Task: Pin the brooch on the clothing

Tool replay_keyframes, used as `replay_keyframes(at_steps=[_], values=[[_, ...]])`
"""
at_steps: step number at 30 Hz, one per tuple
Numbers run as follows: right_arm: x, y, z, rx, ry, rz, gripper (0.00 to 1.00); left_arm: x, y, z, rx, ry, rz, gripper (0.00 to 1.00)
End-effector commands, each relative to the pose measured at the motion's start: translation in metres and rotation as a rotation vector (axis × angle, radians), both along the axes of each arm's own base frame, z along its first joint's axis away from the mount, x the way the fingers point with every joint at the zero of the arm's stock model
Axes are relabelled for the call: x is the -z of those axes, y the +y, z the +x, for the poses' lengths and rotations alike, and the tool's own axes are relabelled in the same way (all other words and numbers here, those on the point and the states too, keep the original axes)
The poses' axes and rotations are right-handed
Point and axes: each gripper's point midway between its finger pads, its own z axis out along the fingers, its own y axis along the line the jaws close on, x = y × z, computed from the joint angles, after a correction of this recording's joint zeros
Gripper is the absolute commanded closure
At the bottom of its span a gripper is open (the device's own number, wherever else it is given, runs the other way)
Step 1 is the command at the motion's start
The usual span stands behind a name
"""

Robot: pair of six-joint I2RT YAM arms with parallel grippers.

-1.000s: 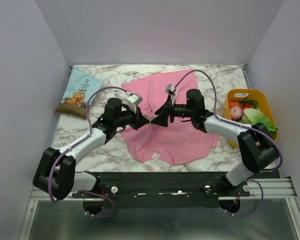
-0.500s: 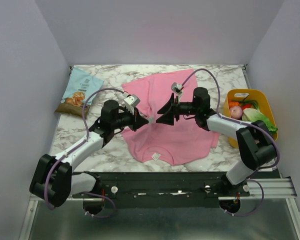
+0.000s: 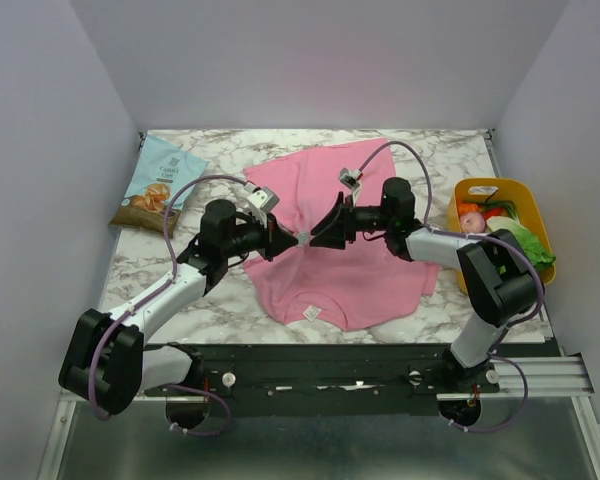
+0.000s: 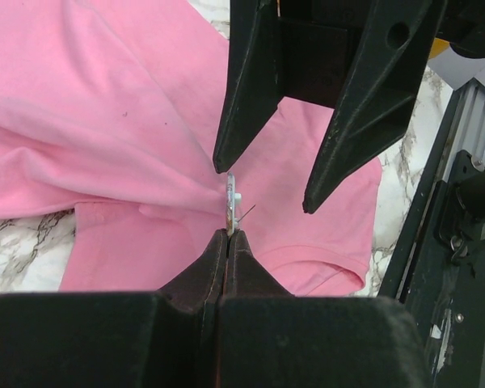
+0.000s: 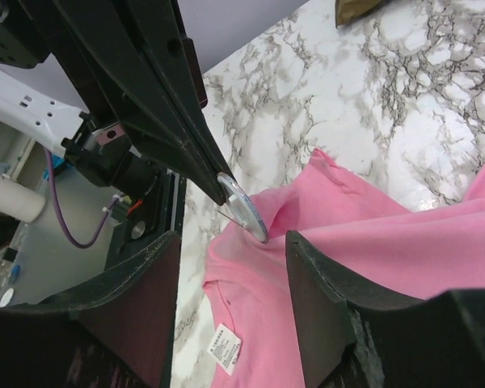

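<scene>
The pink T-shirt point(image 3: 360, 270) lies spread on the marble table. My left gripper point(image 3: 288, 240) is shut on the brooch point(image 4: 230, 200), a small silvery disc held edge-on at its tips point(image 4: 228, 236), with a thin pin sticking out. A fold of shirt fabric point(image 4: 145, 174) is drawn up to the disc. My right gripper point(image 3: 322, 230) faces it, open, its fingers point(image 4: 246, 97) on either side of the brooch without touching it. In the right wrist view the brooch point(image 5: 242, 208) sits against the raised fabric point(image 5: 364, 234), between my open right gripper point(image 5: 234, 250).
A snack bag point(image 3: 160, 185) lies at the back left. A yellow basket point(image 3: 475, 188) with vegetables stands at the right edge. The shirt's white label point(image 3: 311, 313) shows at the neckline, also in the right wrist view point(image 5: 225, 349).
My right gripper has closed a little near the left gripper's tips. The left gripper still holds the brooch.
</scene>
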Motion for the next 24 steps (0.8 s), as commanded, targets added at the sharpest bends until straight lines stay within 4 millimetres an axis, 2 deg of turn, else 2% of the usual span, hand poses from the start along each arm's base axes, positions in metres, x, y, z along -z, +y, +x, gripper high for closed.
replay_keyframes(at_steps=[1,12,24], values=[[0.001,0.006,0.0,-0.009,0.0,0.014,0.38,-0.01,-0.004,-0.002,0.034,-0.025,-0.032,1.0],[0.008,0.015,0.0,-0.024,0.026,-0.011,0.58,-0.01,-0.005,-0.002,0.044,-0.014,-0.039,1.0],[0.009,0.02,0.001,-0.023,0.027,-0.025,0.63,-0.01,-0.006,-0.003,0.05,-0.007,-0.042,1.0]])
